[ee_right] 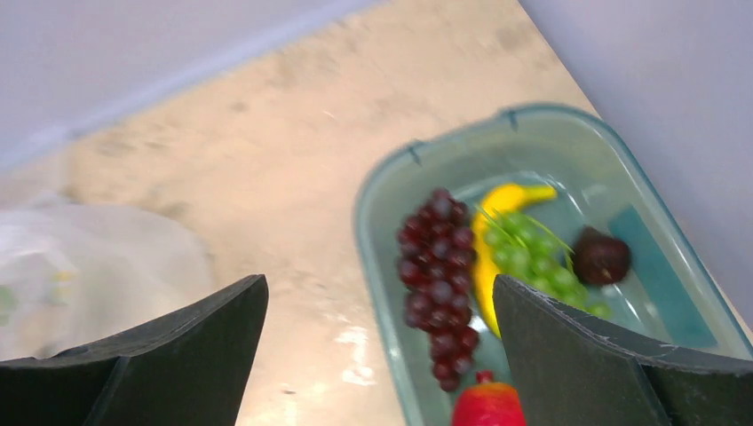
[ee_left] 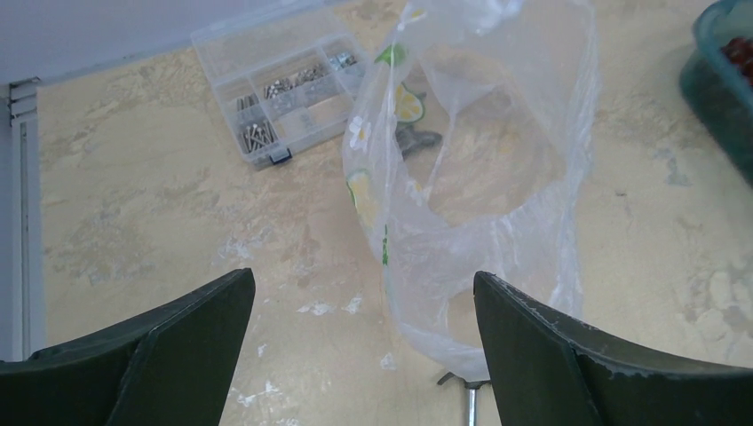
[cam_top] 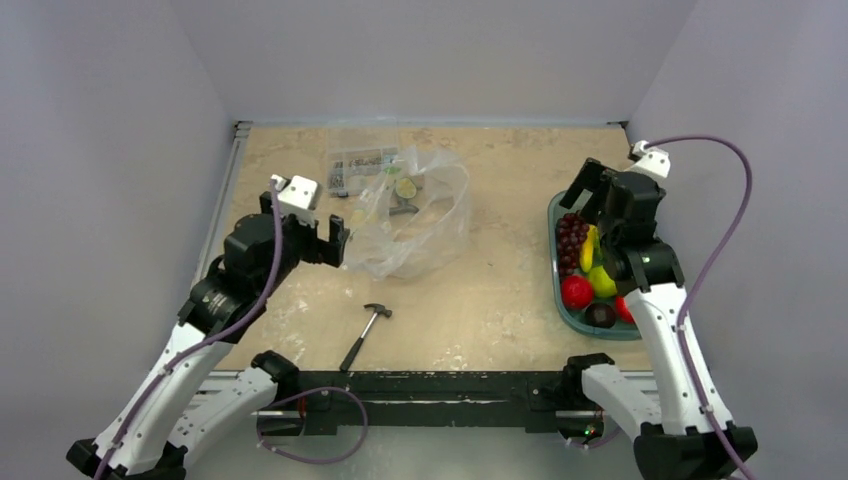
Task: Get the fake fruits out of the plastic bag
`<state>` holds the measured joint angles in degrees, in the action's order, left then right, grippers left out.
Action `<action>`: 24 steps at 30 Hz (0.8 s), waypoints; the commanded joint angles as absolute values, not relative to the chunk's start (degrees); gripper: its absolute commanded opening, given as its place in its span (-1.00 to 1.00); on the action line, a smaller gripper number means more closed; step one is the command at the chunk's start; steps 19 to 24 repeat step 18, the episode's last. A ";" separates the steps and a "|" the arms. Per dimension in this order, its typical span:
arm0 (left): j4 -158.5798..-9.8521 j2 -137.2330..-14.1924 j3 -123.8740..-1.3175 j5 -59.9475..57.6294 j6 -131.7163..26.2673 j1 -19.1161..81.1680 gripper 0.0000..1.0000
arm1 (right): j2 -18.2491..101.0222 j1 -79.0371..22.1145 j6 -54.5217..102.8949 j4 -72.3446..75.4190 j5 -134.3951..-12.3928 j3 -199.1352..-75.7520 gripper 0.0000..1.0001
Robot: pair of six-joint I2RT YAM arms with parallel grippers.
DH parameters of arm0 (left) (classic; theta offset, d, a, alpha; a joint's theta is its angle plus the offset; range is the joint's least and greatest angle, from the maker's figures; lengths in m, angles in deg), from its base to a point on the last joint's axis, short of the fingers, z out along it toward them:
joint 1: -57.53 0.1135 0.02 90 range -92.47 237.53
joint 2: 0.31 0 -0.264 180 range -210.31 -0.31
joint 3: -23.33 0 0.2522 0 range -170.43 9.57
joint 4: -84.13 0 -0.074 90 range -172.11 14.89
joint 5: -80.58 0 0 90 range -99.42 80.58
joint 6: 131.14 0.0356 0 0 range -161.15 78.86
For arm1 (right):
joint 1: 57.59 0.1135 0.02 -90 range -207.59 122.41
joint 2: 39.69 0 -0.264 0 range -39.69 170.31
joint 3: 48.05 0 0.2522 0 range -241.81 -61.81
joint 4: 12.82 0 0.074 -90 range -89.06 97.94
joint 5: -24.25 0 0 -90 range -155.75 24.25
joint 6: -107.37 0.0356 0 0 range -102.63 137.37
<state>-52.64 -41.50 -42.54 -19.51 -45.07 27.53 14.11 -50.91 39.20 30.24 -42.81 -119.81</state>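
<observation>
The left gripper (cam_top: 325, 240) hangs high with its jaws wide and nothing between them, just beside the left edge of the bag (cam_top: 440, 235). The bag lies slumped mid-table with its mouth gaping. In the left wrist view it looks almost empty, apart from a small dark thing (ee_left: 417, 142) that I cannot identify. A parts box (cam_top: 355, 168) sits behind the bag, touching or nearly so, and a hammer (cam_top: 365, 335) lies in front of it.

Well to the right, the fruits are in a tray (cam_top: 553, 215): grapes (cam_top: 570, 240), banana (cam_top: 588, 250), a red fruit (cam_top: 576, 292) and a plum (cam_top: 600, 315). The right gripper (cam_top: 588, 192) hovers over the tray's far end, jaws spread and empty, above the fruits and apart from them.

The emptying looks all but done. What is probably left is a check of the bag. If the dark thing is a fruit, the left gripper needs to pinch the thin film to steady the mouth while the right crosses over and reaches in.
</observation>
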 commanded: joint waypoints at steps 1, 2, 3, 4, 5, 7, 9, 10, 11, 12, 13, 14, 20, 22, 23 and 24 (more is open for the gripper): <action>-48.22 -39.31 -54.44 -18.37 -51.43 27.79 0.88 | 10.80 -51.16 38.02 28.47 -52.10 -126.32 0.98; -47.33 -38.80 -55.94 -17.83 -51.91 27.79 0.88 | 10.05 -51.09 38.19 28.60 -52.96 -127.10 0.98; -46.57 -38.28 -57.04 -17.53 -52.36 27.78 0.88 | 9.11 -51.09 38.15 28.94 -53.99 -128.06 0.98; -45.96 -37.49 -58.07 -17.55 -52.85 27.79 0.88 | 8.25 -51.16 37.93 29.05 -55.10 -128.76 0.98; -45.26 -37.11 -59.02 -17.78 -53.30 27.77 0.88 | 7.10 -51.14 37.82 28.67 -56.10 -129.12 0.98; -43.71 -36.23 -60.97 -18.30 -54.65 27.74 0.88 | 4.22 -51.16 37.58 26.47 -57.26 -128.48 0.98; -42.67 -35.32 -62.50 -18.21 -55.90 27.76 0.88 | 1.37 -51.12 37.71 24.05 -57.43 -127.41 0.98; -42.49 -34.94 -62.91 -17.90 -56.35 27.80 0.88 | 0.13 -51.12 37.96 23.23 -57.48 -127.05 0.98; -42.45 -34.60 -63.18 -17.53 -56.55 27.75 0.88 | -1.02 -51.10 38.33 22.73 -57.25 -126.87 0.98; -42.33 -34.24 -63.46 -17.31 -56.67 27.77 0.88 | -1.92 -51.12 38.97 22.22 -56.67 -126.66 0.98; -42.16 -34.01 -63.61 -17.17 -56.70 27.77 0.88 | -2.89 -51.09 39.54 22.17 -55.64 -126.73 0.98; -42.13 -33.71 -63.66 -17.16 -56.70 27.76 0.88 | -3.65 -51.17 39.71 22.13 -54.71 -126.77 0.98; -42.13 -33.57 -63.44 -17.85 -56.91 27.79 0.88 | -4.31 -51.13 39.88 22.91 -48.92 -126.29 0.97; -42.13 -33.57 -63.44 -17.85 -56.91 27.79 0.88 | -4.31 -51.13 39.88 22.91 -48.92 -126.29 0.97; -42.13 -33.57 -63.44 -17.85 -56.91 27.79 0.88 | -4.31 -51.13 39.88 22.91 -48.92 -126.29 0.97; -42.13 -33.57 -63.44 -17.85 -56.91 27.79 0.88 | -4.31 -51.13 39.88 22.91 -48.92 -126.29 0.97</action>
